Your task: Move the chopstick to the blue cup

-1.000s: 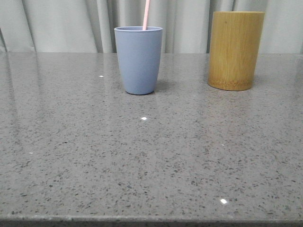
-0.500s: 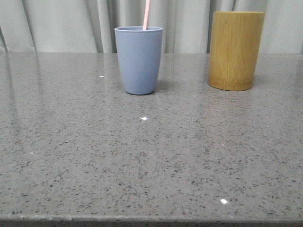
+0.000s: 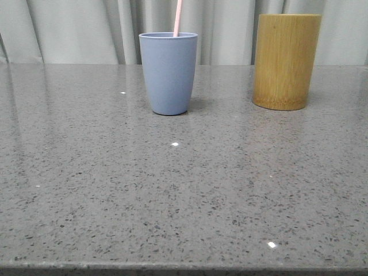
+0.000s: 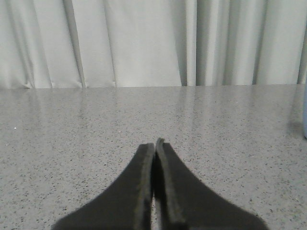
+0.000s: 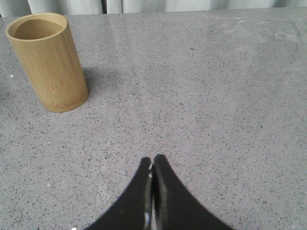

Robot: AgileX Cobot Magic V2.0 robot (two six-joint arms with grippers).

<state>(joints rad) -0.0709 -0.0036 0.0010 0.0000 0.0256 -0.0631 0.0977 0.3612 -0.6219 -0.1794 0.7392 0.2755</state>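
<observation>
Front view: bamboo holder (image 3: 286,61) stands well right of blue cup (image 3: 168,72).

Stands upright on the grey speckled counter (image 3: 172,190), toward the back: matte greyish-blue cup (image 3: 168,75), tapered, handleless, wider at the rim. Rises from inside it, nearly vertical: thin pale pink chopstick (image 3: 178,17), leaning slightly right.

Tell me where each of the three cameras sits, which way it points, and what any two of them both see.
Front view: low at the table's near edge, facing forward at the blue cup holding the chopstick, the bamboo holder and curtain.
Left wrist view: low above the table, facing the curtain; shut left claw shows.
Right wrist view: higher, angled down at the tabletop; shut right claw shows.
Shared: front and right wrist views both show the bamboo holder.
</observation>
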